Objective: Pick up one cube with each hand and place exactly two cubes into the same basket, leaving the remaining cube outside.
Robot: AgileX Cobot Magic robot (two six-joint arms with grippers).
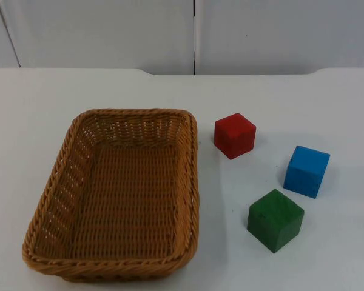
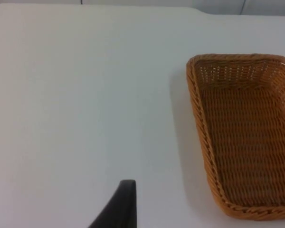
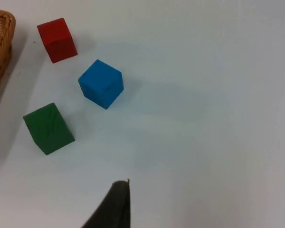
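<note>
Looking down on the white bench (image 1: 303,267) from the top view, a brown wicker basket (image 1: 191,182) sits with nothing inside it. Three cubes stand on the bench beside the basket, all outside it. The red cube (image 1: 235,135) is nearest the basket and closest to the grey partition wall (image 1: 97,30). The blue cube (image 1: 307,171) is farther out from the basket. The green cube (image 1: 275,219) is nearest the camera, between the other two in distance from the basket. None of the cubes touch each other.

From the left wrist view, one black fingertip of the left tool (image 2: 118,209) stands over bare bench. The basket (image 2: 199,123) lies ahead of this tool and off to one side, well apart from it. Whether the left tool is open or closed cannot be told.

From the right wrist view, one black fingertip of the right tool (image 3: 115,206) hangs over bare bench. The green cube (image 3: 48,128) is the nearest to this tool, the blue cube (image 3: 101,83) is beyond it, and the red cube (image 3: 57,40) is farthest, close to the basket rim (image 3: 1,35). No cube is touched by the tool. Whether the right tool is open or closed cannot be told.
</note>
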